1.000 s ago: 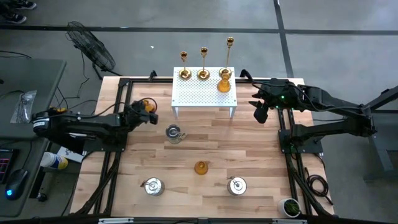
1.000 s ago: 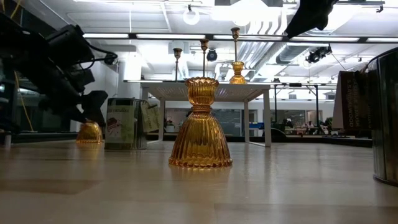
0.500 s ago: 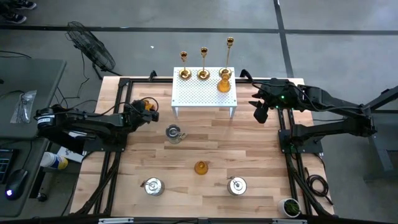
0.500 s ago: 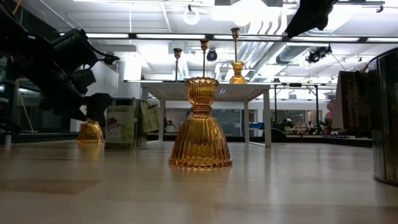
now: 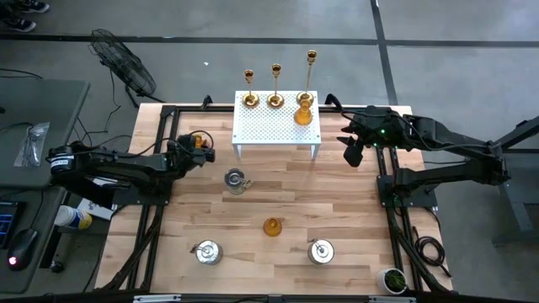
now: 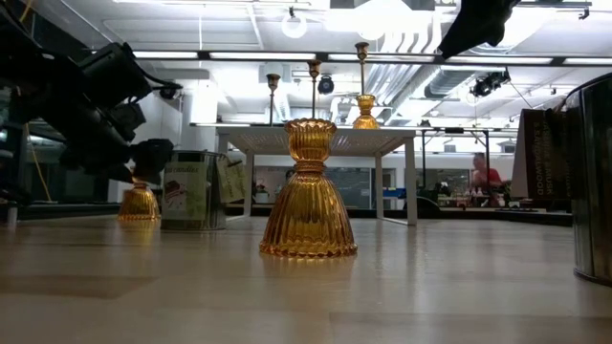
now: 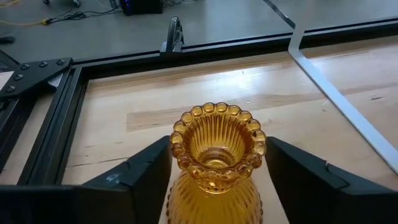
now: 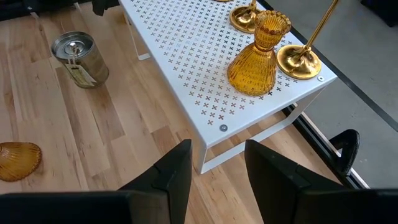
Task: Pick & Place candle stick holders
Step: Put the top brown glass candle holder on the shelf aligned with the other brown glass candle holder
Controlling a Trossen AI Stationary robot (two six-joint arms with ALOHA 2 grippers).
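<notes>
An amber candle stick holder (image 7: 216, 155) stands upright on its wide base at the table's left side (image 5: 200, 140), between the fingers of my left gripper (image 7: 217, 163). A second amber holder (image 5: 272, 226) stands mid-table. A third (image 8: 258, 53) is on the white perforated rack (image 5: 275, 126) beside three gold candlesticks (image 5: 275, 84). Three silvery pots (image 5: 235, 179) (image 5: 207, 252) (image 5: 320, 251) rest on the wood. My right gripper (image 5: 354, 151) hangs open right of the rack, with nothing between its fingers. My left gripper has the amber holder's beaded top rim (image 7: 176, 144) between its two fingers, one on each side. The fingers (image 7: 146, 171) come nearly level from the table's left, slanting a little down. The holder stands upright with its base on the table (image 6: 139, 205).
Black frame rails (image 5: 166, 160) run along the table's left and right sides. A small potted plant (image 5: 392, 280) sits at the near right corner. Bare wood lies between the pots and the rack. A person shows far off in the room behind (image 6: 481, 172).
My left gripper has tipped and turned a little over the amber holder's top while staying in place. The holder has kept its spot on the table. My right arm has kept still.
</notes>
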